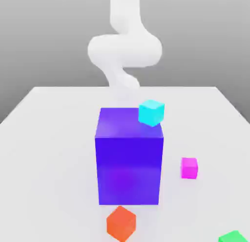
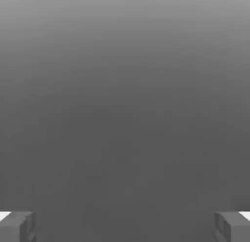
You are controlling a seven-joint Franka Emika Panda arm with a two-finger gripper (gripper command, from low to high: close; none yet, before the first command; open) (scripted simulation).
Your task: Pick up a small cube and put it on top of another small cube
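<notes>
The tool [image 2: 125, 226] is spread wide in the hand view, its two grey fingertips [image 2: 17, 226] sitting at opposite edges of the picture, both cut off, with nothing between them but a plain grey ground. In the exterior view the white robot arm [image 1: 124, 48] rises at the far side of the pale grey table [image 1: 44, 138], soft and blurred, its top cut off by the picture's edge and its lower end fading out behind the big glossy blue-violet cube [image 1: 129, 160] that stands in the middle of the table. The small cyan cube [image 1: 151, 112] appears at the big cube's upper corner towards the exterior view's right; whether it rests on the top face or sits behind it, I cannot tell. The small glossy magenta-pink cube [image 1: 189, 167] lies on the table to the exterior view's right of the big cube, apart from it and touching nothing. The small orange-red cube [image 1: 120, 223] sits on the table in front of the big cube, turned corner-on, just clear of its base. A green block [image 1: 233, 236] pokes in at the bottom corner on the exterior view's right, mostly cut off, shape unclear.
</notes>
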